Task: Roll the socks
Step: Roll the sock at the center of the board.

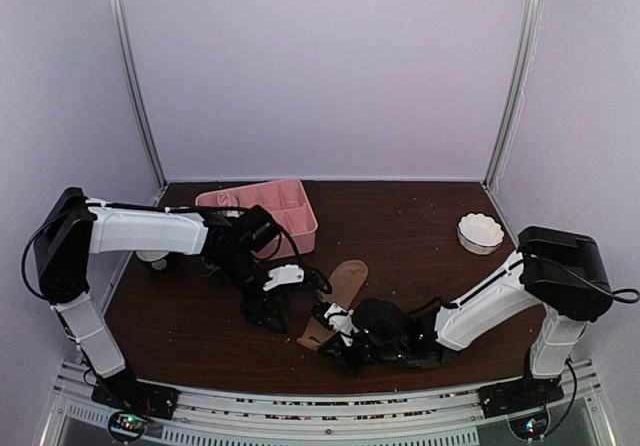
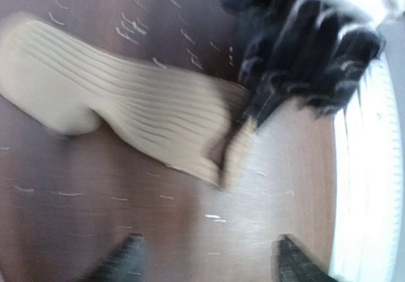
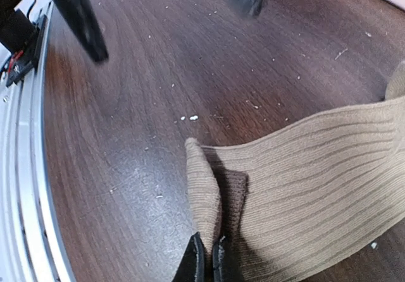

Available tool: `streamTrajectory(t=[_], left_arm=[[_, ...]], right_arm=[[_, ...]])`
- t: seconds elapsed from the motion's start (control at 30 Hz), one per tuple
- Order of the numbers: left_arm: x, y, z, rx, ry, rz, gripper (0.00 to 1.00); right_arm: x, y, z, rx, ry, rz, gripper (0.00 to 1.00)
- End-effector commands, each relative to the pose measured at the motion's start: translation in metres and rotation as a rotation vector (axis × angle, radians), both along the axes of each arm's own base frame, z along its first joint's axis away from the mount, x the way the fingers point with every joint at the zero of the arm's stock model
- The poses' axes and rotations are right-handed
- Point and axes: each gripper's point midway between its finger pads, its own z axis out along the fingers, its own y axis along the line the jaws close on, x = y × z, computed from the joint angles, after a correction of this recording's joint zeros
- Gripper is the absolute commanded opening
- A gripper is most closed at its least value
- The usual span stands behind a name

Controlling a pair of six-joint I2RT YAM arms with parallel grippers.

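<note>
Dark brown wooden table [image 1: 400,216] flecked with pale crumbs [image 3: 190,117]. A pink divided tray [image 1: 296,234] sits near its far left corner. A small white scalloped bowl [image 1: 480,232] stands by the right edge, well apart from the tray

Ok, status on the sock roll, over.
Left gripper open, off the tan sock. Right gripper shut on its cuff, edge folded up. Pink tray behind, out of the way.

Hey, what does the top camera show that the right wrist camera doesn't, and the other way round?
Only the top view shows the white bowl. Only the right wrist view shows the right gripper shut on the folded end of the tan sock, with its ribbing clear. Both show that sock lying on the dark table.
</note>
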Motion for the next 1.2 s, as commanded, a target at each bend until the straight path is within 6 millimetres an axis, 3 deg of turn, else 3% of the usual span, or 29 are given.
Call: streamTrajectory(t=[0.0,0.07,0.1,0.17,0.27,0.47,0.53,0.67,0.9,1.17], left_arm=[[0.066,-0.011,0.054,-0.160,-0.360,0.163,0.96],[0.103,0.009,0.059,-0.163,-0.440,0.374,0.98],[0.101,0.011,0.055,-0.170,-0.414,0.345,0.98],[0.084,0.009,0.048,-0.162,-0.352,0.223,0.97],[0.059,0.004,0.049,-0.191,-0.437,0.096,0.94],[-0.015,-0.007,0.017,-0.175,-0.488,-0.235,0.80],[-0.025,-0.014,0.009,-0.168,-0.505,-0.294,0.75],[-0.023,-0.027,-0.007,-0.134,-0.542,-0.335,0.68],[-0.021,-0.041,-0.025,-0.087,-0.582,-0.416,0.42],[-0.024,-0.044,-0.045,-0.043,-0.579,-0.458,0.38]], right_arm=[[-0.031,-0.041,-0.056,-0.149,0.273,-0.056,0.00],[-0.034,-0.040,-0.059,-0.143,0.318,-0.070,0.00],[-0.036,-0.039,-0.059,-0.133,0.342,-0.073,0.00],[-0.035,-0.039,-0.060,-0.115,0.385,-0.100,0.00],[-0.029,-0.041,-0.062,-0.080,0.467,-0.160,0.00],[-0.029,-0.057,-0.078,-0.104,0.569,-0.228,0.00],[-0.031,-0.062,-0.084,-0.123,0.592,-0.238,0.00],[-0.035,-0.066,-0.093,-0.139,0.636,-0.252,0.00],[-0.038,-0.077,-0.103,-0.155,0.687,-0.281,0.00],[-0.037,-0.077,-0.102,-0.156,0.689,-0.272,0.00]])
